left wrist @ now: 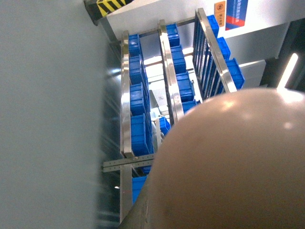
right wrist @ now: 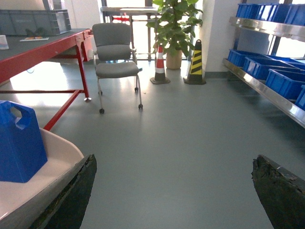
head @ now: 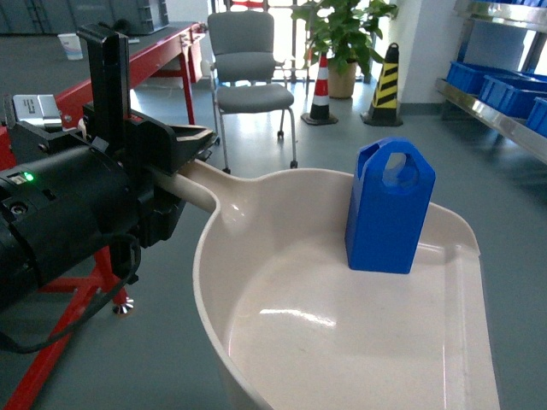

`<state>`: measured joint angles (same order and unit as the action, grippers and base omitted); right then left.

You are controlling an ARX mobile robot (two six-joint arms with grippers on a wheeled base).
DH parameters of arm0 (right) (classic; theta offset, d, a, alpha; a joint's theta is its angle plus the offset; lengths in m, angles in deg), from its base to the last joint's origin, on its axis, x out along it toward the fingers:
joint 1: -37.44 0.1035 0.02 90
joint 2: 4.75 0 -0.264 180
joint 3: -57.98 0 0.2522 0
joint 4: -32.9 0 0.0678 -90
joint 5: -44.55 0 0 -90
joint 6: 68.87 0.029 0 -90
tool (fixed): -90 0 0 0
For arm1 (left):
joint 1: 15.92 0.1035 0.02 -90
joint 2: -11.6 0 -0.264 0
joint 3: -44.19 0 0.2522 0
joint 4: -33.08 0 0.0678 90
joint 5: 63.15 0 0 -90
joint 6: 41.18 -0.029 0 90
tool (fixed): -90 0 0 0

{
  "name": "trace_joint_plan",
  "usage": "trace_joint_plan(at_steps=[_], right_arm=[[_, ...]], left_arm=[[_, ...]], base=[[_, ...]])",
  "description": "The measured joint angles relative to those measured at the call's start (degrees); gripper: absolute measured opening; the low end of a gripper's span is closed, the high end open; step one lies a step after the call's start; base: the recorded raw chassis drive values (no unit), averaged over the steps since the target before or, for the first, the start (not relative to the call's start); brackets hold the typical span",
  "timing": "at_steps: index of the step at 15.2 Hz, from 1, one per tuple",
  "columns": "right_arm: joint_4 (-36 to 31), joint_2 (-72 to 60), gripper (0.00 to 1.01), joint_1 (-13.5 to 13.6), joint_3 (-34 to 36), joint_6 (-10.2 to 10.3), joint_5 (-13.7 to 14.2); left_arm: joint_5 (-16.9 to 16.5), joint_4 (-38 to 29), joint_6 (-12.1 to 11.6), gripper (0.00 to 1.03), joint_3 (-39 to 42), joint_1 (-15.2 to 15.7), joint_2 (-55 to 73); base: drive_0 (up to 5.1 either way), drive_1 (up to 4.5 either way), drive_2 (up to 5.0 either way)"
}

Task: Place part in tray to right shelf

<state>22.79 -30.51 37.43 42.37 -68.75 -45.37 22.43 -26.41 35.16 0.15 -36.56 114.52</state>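
In your head view the left gripper [head: 175, 149] is clamped on the tray [head: 282, 342] handle. The part [head: 389, 207] stands upright in the tray near its far rim, long axis vertical, peaked hole on top; a jolt or forward tilt could tip it out. Left wrist view shows the right shelf [left wrist: 125, 95] beyond. In the right wrist view, the right gripper [right wrist: 174, 191] is spread, holding nothing.

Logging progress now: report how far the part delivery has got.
Done: the blue part stands upright in the beige tray. In hand: the left gripper holds the tray's handle. Left: reaching the right shelf, which is across the floor; right gripper is open, empty.
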Motion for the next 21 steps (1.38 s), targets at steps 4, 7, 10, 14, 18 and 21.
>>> trace_joint_plan(at_steps=[4, 7, 10, 14, 18, 21], right_arm=[[0.24, 0.0, 0.98, 0.0, 0.0, 0.02, 0.0], [0.28, 0.0, 0.98, 0.0, 0.0, 0.02, 0.0], [0.15, 0.02, 0.98, 0.0, 0.0, 0.0, 0.0], [0.31, -0.02, 0.98, 0.0, 0.0, 0.0, 0.0], [0.39, 0.0, 0.98, 0.0, 0.0, 0.0, -0.07], [0.22, -0.31, 0.98, 0.0, 0.0, 0.0, -0.13]], left_arm=[[-0.02, 0.24, -0.04, 0.12, 0.0, 0.0, 0.0], [0.11, -0.04, 0.07, 0.12, -0.07, 0.0, -0.02], [0.0, -0.13, 0.04, 0.12, 0.0, 0.0, -0.02], [0.17, -0.15, 0.02, 0.12, -0.02, 0.07, -0.02], [0.15, -0.07, 0.0, 0.12, 0.0, 0.07, -0.02], [0.63, 0.04, -0.04, 0.12, 0.02, 0.63, -0.02]], base=[[-0.1, 4.23, -4.4], [-0.1, 4.23, -4.4], [-0.1, 4.23, -4.4], [-0.1, 4.25, -4.4], [0.0, 4.28, -4.3], [0.0, 4.28, -4.3]])
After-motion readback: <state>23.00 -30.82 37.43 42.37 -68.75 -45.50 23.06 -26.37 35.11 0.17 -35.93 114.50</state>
